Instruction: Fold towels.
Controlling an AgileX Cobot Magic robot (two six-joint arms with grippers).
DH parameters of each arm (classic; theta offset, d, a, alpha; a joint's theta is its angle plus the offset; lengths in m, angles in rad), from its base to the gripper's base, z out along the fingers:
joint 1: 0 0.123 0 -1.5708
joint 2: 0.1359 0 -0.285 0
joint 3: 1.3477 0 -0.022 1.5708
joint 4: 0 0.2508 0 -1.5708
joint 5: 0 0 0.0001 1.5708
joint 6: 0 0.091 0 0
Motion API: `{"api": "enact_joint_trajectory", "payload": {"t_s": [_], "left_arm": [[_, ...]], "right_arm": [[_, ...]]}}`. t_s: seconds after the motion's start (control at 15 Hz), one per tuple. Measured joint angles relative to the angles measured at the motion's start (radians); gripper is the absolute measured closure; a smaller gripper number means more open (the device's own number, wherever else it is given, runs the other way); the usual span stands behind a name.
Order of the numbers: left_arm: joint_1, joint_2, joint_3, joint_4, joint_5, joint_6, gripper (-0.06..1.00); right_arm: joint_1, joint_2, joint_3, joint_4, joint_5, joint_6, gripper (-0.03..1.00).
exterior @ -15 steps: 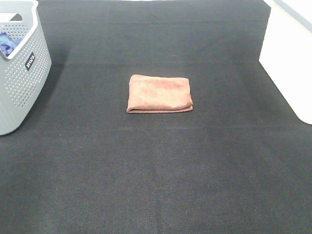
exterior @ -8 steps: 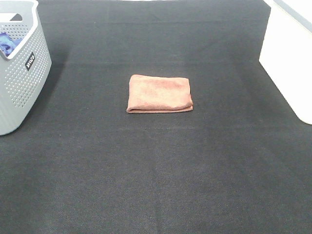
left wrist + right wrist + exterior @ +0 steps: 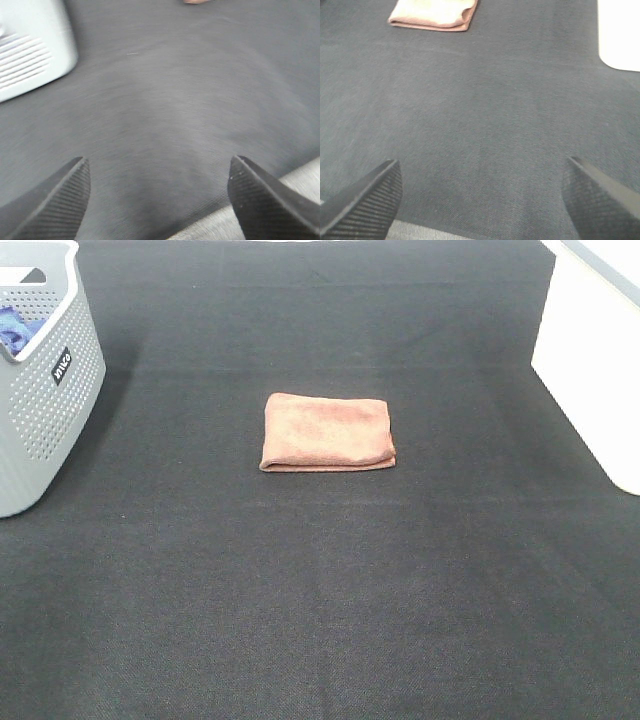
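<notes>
Jaws of both grippers gape wide, empty, well apart from the folded towel.

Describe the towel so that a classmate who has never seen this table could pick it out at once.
Start at the black mat covering the table, between the grey perforated basket and the white box. Near the mat's middle lies the towel, folded into a flat rectangle. It is the only reddish-brown thing there.

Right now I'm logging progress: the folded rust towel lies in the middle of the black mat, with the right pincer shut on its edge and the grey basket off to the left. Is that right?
Not quite. The right pincer is open and holds nothing; the right wrist view shows its fingertips spread over bare black mat, apart from the folded rust towel. The grey basket does stand at the left.
</notes>
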Motion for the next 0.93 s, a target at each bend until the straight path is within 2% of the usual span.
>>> {"api": "enact_joint_trajectory", "payload": {"t_s": [0.13, 0.27, 0.6, 0.93], "left_arm": [[0.084, -0.062, 0.000, 0.000, -0.001, 0.000, 0.21], [0.129, -0.140, 0.000, 0.000, -0.001, 0.000, 0.21], [0.134, -0.193, 0.000, 0.000, -0.002, 0.000, 0.21], [0.134, -0.193, 0.000, 0.000, -0.002, 0.000, 0.21]], "right_arm": [[-0.079, 0.000, 0.000, 0.006, 0.000, 0.000, 0.15], [-0.105, -0.003, 0.000, 0.010, 0.000, 0.000, 0.15], [-0.106, -0.127, 0.001, 0.013, -0.003, 0.000, 0.15], [-0.106, -0.146, 0.001, 0.014, -0.003, 0.000, 0.15]]}}
